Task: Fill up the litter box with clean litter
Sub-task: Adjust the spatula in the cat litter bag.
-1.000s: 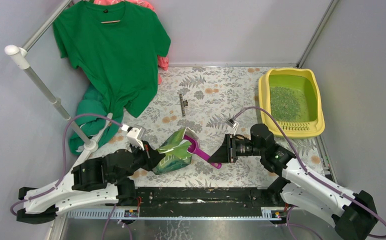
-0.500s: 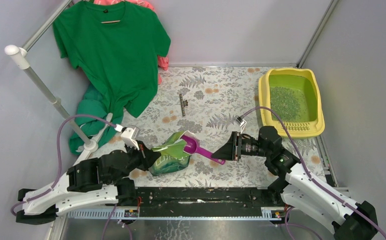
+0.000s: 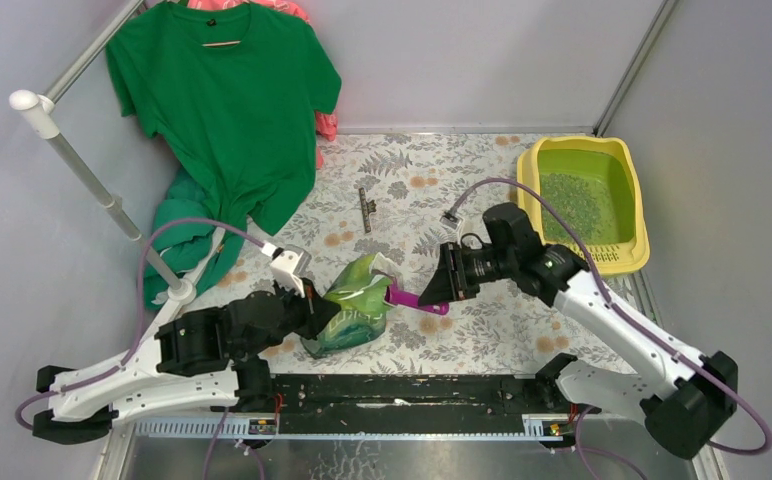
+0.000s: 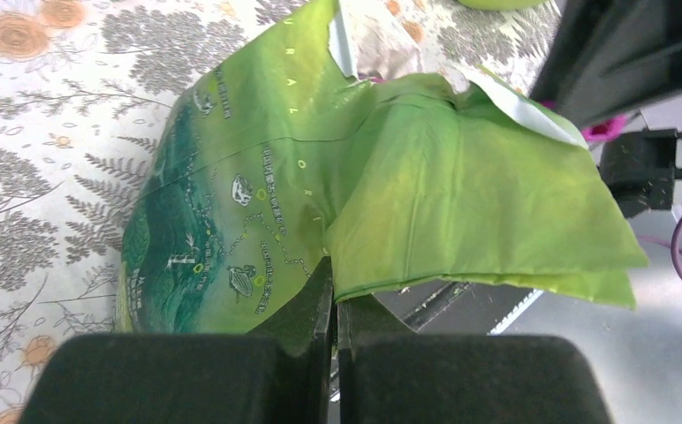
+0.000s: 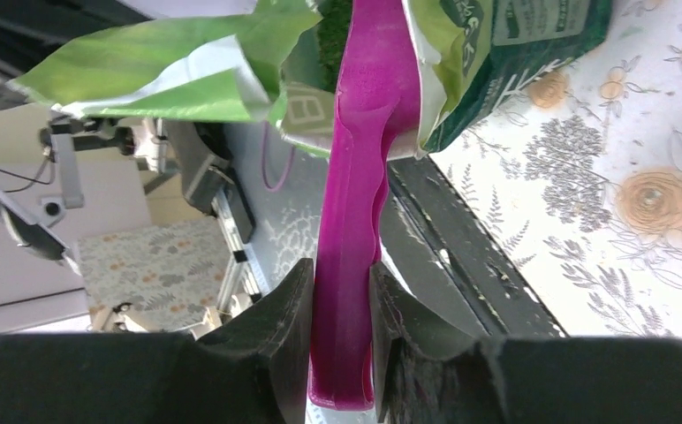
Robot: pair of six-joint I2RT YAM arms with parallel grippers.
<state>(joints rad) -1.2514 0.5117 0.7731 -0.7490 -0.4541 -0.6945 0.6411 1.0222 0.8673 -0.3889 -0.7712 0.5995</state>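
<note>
Holding green bag [image 4: 258, 221], left pincer [image 4: 335, 296]; right pincer [image 5: 342, 283] grips scoop [image 5: 359, 177].

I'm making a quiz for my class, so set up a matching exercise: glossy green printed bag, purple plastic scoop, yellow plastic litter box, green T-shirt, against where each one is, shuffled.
1. glossy green printed bag
2. purple plastic scoop
3. yellow plastic litter box
4. green T-shirt

A. hangs on a hanger, back left
B. far right of the table, green granules inside
C. edge pinched in the left gripper
D. handle in the right gripper, head in the bag

Pairs: 1-C, 2-D, 3-B, 4-A.
</note>
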